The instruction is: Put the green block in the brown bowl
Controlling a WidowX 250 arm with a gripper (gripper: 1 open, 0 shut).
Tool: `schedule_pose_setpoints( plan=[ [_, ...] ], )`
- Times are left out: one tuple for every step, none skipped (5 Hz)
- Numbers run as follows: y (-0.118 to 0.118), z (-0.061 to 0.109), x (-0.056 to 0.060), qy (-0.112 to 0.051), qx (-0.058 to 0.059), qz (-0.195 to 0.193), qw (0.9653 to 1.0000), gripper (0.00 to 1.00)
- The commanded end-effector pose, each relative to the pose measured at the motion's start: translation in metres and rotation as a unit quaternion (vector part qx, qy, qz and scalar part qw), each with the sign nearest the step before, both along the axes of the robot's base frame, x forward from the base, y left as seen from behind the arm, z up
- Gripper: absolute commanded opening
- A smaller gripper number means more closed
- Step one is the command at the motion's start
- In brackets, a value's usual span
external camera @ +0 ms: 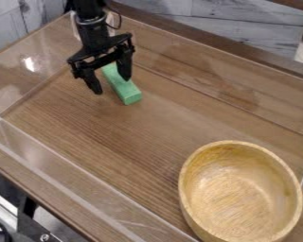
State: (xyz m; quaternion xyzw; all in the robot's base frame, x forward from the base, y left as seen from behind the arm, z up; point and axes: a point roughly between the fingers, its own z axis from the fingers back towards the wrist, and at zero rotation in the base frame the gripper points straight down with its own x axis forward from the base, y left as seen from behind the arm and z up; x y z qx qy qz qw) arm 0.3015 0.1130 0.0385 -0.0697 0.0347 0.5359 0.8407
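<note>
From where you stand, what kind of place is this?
Probably a lab or workshop test bench: a wooden tabletop carries a black gripper beside a green block, with a brown bowl nearby and loose cables at the edge.
</note>
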Motion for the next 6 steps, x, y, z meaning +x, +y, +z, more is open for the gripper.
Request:
schedule_pose_setpoints(
  plan=[
    [0.001,0.014,0.017,-0.033,0.012,0.001,0.9994,1.00],
    [0.000,0.011,0.021,-0.033,0.012,-0.001,0.9994,1.00],
    [-0.001,0.007,0.024,-0.032,0.012,-0.003,0.9994,1.00],
    [-0.001,0.005,0.027,-0.031,0.012,-0.004,0.9994,1.00],
    [0.000,0.004,0.029,-0.030,0.012,-0.005,0.9995,1.00],
    [0.000,0.004,0.031,-0.028,0.011,-0.005,0.9995,1.00]
  ],
)
